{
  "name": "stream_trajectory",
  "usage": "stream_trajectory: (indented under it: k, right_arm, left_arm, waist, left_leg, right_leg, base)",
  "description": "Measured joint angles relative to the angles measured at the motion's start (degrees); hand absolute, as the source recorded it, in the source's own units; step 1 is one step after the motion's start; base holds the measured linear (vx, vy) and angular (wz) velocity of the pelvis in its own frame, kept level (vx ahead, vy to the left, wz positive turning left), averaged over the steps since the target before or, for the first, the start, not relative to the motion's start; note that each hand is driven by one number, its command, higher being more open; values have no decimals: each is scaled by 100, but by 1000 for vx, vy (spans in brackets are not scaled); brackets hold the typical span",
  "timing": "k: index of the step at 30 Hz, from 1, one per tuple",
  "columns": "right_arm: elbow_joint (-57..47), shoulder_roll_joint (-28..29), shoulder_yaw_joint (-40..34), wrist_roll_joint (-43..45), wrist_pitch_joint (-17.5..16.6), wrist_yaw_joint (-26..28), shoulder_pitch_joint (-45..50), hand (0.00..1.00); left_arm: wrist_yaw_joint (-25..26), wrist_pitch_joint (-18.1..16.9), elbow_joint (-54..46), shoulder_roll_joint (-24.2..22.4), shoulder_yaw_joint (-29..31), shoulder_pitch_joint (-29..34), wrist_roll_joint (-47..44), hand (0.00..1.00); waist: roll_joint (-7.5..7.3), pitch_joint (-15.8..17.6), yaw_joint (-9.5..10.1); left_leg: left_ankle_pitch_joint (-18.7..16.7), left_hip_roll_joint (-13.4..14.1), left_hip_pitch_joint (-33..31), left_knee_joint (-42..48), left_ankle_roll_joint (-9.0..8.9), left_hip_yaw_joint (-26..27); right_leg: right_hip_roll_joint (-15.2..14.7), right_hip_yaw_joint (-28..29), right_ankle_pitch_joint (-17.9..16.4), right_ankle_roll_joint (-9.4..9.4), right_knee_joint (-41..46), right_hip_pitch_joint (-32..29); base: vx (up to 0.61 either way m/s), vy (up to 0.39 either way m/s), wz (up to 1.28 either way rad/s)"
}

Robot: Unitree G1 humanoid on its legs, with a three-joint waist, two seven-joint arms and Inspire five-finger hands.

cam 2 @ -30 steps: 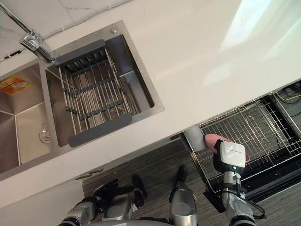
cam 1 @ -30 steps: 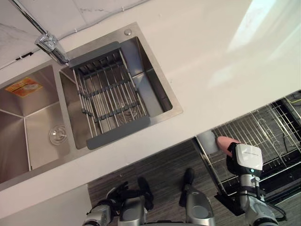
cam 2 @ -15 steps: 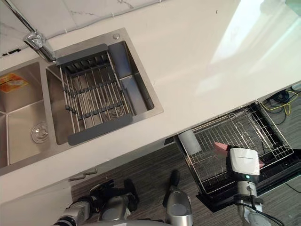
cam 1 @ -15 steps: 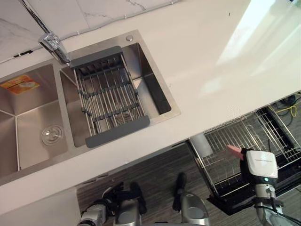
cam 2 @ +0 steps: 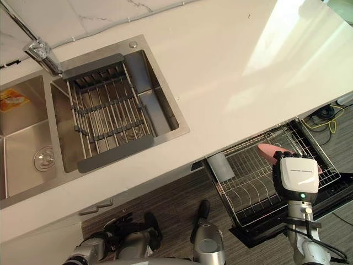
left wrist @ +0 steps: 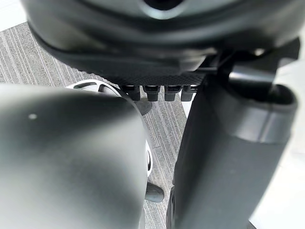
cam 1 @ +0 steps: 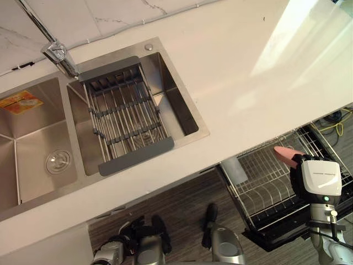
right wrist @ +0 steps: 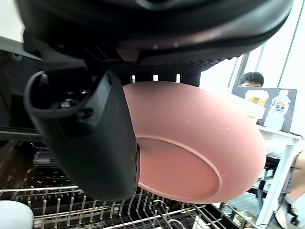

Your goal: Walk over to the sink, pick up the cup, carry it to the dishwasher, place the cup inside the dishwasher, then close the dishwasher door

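Pink dish, pinched by its rim between the thumb and fingers of the right hand over the pulled-out dishwasher rack, could slip from that edge-on grip, or strike the rack and tip if lowered at this tilt

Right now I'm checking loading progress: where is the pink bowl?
The pink bowl is pinched in the right hand, above the pulled-out dishwasher rack at both eye views' lower right.

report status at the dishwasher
Right hand shut on pink dish, above pulled-out rack. Left hand idle, low. Pale cup in rack corner, apart.
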Motion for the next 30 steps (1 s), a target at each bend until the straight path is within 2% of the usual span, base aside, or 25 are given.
stream_trajectory:
  k: [4,10,13,15,16,20,25,30]
  right_arm:
    - [12,85,69,55,16,189,-120,0]
    - [195,142,413,465,315,547,-442,0]
    - [291,143,456,735,530,741,-712,0]
    - [439,136,457,981,699,925,-991,0]
    - [486,129,458,1029,732,968,-1064,100]
    - [679,85,542,1356,984,1319,-1421,100]
    - [927,85,667,1576,1193,1685,-1578,100]
    - [1027,135,856,1746,1111,2264,-1561,100]
  left_arm:
    - [1,-3,0,-6,-6,2,-3,100]
    - [15,-30,1,-9,-11,7,-16,100]
    - [16,-35,1,-25,-11,7,-49,100]
    - [13,-53,-3,-39,-10,4,-116,100]
    - [11,-64,-7,-41,-9,4,-125,100]
    - [0,-99,-6,-91,-7,-12,-278,100]
    - [-12,-113,-9,-134,-8,-57,-336,100]
    - [-12,-165,-55,-138,-3,-131,-332,100]
  waist:
    - [1,0,1]
    - [20,11,9]
    - [118,86,11]
    - [237,180,11]
    - [269,216,14]
    - [448,388,31]
    - [501,435,71]
    - [505,468,98]
  left_leg:
    - [75,-53,-7,-90,38,-33]
    - [183,-138,-94,-186,83,-134]
    - [228,-180,-177,-201,117,-152]
    - [251,-201,-229,-202,139,-155]
    - [255,-203,-236,-202,142,-157]
    - [284,-215,-354,-207,150,-168]
    - [302,-222,-420,-212,156,-188]
    - [301,-220,-405,-207,154,-186]
  right_leg:
    - [-36,-37,24,6,-13,-17]
    - [-96,-126,59,7,-24,-75]
    - [-134,-138,101,4,-25,-160]
    - [-155,-138,131,-2,-23,-209]
    - [-157,-138,136,-4,-23,-215]
    - [-170,-129,144,-9,-17,-345]
    - [-172,-128,173,-22,-11,-409]
    - [-171,-119,173,-22,-5,-397]
  base:
    - [-5,6,5]
    - [-27,33,9]
    - [-32,38,4]
    - [-33,36,2]
    - [-37,31,1]
    - [-27,20,0]
    - [0,0,0]
    - [0,0,0]
